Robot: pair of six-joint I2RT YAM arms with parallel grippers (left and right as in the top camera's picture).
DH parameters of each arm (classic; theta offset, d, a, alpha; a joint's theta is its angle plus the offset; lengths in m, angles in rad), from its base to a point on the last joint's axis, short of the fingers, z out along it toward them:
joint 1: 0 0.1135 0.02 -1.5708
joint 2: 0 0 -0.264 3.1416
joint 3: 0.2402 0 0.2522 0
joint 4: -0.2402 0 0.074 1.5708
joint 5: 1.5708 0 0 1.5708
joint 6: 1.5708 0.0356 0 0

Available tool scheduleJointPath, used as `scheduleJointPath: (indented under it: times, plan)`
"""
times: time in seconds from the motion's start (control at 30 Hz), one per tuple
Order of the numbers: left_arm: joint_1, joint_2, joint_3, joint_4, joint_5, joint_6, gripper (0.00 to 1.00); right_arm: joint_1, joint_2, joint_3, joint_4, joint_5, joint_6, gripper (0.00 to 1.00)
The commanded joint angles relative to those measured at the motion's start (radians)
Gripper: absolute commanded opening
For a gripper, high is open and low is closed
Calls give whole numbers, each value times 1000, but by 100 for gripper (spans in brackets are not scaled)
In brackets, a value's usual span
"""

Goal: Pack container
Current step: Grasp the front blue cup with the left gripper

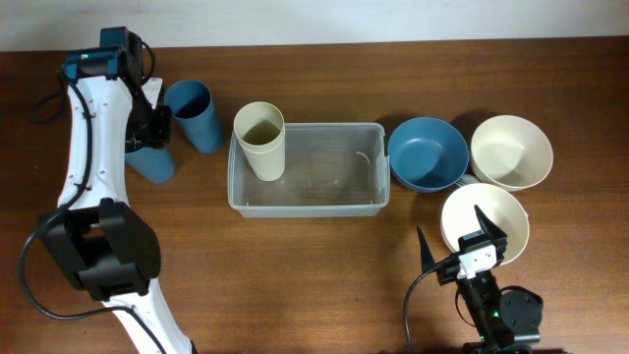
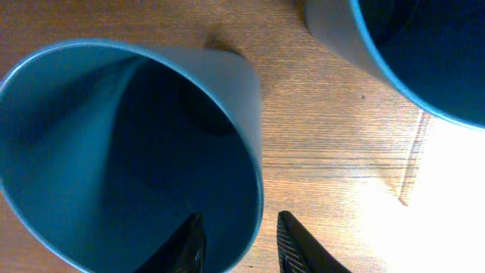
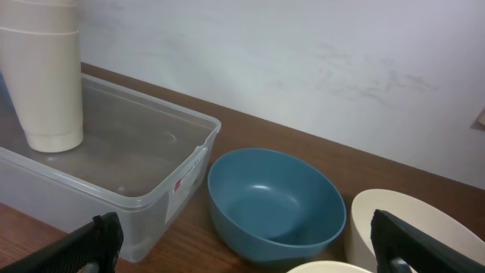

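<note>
Beneath container, wooden table; behind, wall

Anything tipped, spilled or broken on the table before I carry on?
Nothing stands out: the cream cup stands upright inside the container, the bowls beside it sit open side up, and nothing is spilled.

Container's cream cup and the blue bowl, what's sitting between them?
Nothing loose: only the bare floor and end wall of the container separate the cream cup from the blue bowl, clearest in the overhead view.
</note>
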Motion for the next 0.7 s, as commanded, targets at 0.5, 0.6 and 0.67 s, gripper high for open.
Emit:
scheduleJointPath:
  times: [0.5,0.6,0.67]
  plan:
    - [3,87,5,-10,-8,15,2,6,-4,-5,-6,-6,-3,99]
    - [3,86,10,-27,-8,-7,2,6,-4,-5,-6,-6,-3,99]
    - [3,86,32,-57,-8,-34,1,6,-4,-5,-6,-6,-3,99]
